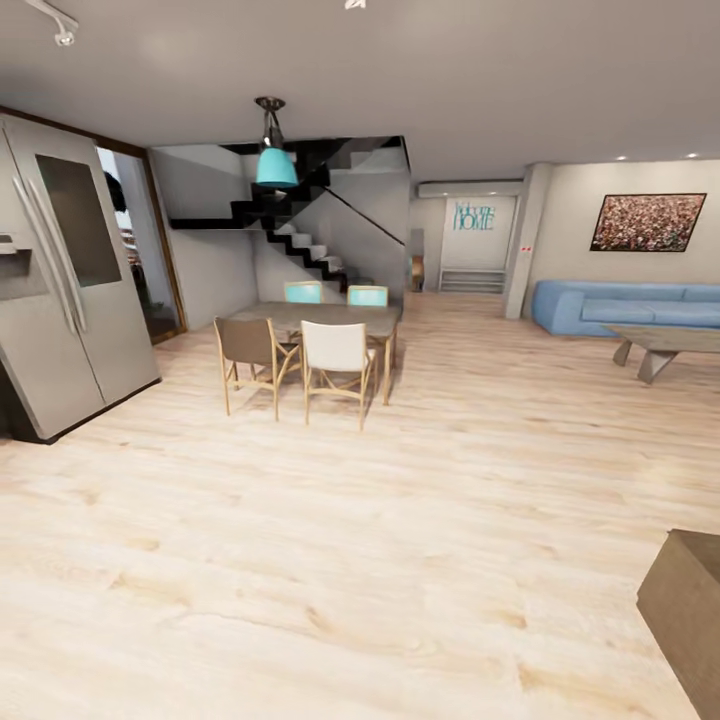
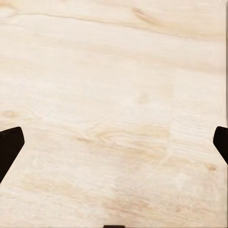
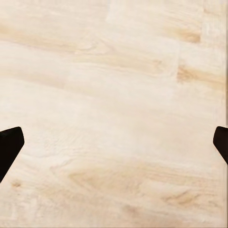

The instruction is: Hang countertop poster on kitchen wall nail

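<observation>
Just floor (image 2: 114,95) between spread jaws.

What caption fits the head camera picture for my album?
Dining table with four chairs, grey fridge at left, blue sofa at right, pale wood floor.

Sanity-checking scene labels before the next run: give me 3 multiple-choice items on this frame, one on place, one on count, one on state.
1. The fridge stands where in the head view?
A far left B far right C centre
2. How many chairs at the dining table?
A two B four C six
3. How do the left gripper and right gripper stand?
A both open B both shut C one holding a poster

Key: 1 A, it fills the left edge. 2 B, two near, two teal behind. 3 A, fingertips wide apart over bare floor.
</observation>
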You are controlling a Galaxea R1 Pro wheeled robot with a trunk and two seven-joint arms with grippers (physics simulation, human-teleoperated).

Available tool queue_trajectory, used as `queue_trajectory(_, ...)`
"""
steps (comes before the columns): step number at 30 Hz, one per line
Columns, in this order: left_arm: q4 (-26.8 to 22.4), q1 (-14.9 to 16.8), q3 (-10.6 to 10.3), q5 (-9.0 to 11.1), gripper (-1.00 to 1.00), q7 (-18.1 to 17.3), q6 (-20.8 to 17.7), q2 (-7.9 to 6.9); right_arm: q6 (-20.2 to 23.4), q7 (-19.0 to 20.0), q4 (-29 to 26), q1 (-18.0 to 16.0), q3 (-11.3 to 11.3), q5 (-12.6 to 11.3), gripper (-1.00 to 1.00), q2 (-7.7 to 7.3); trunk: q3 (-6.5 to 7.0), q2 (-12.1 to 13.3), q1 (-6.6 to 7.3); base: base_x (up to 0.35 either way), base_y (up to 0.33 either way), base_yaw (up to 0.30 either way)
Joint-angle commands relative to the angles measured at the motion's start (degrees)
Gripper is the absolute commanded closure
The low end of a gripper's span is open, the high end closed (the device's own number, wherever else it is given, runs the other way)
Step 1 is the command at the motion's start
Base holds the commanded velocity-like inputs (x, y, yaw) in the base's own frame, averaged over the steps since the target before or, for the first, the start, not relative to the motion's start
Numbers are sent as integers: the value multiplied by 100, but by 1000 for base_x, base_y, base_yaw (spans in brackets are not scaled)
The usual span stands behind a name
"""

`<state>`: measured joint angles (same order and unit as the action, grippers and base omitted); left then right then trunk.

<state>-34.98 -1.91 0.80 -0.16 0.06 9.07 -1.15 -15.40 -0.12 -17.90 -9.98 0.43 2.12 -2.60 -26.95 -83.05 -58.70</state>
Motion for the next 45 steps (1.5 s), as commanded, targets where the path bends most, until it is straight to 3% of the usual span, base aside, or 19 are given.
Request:
queue_trajectory(1,-8,-2,7,-2,-100,1,7,1,-16,0,7,-4,3,21,-100,-2,-5,-2,-2,228,-235,14)
queue_trajectory(11,-8,-2,7,-2,-100,-3,7,1,-29,-21,14,-4,-5,13,-100,10,-11,-2,-2,135,-145,121)
queue_trajectory(45,-8,-2,7,-2,-100,-3,7,1,-42,-41,15,-4,1,17,-100,23,-11,-2,-2,2,-3,288)
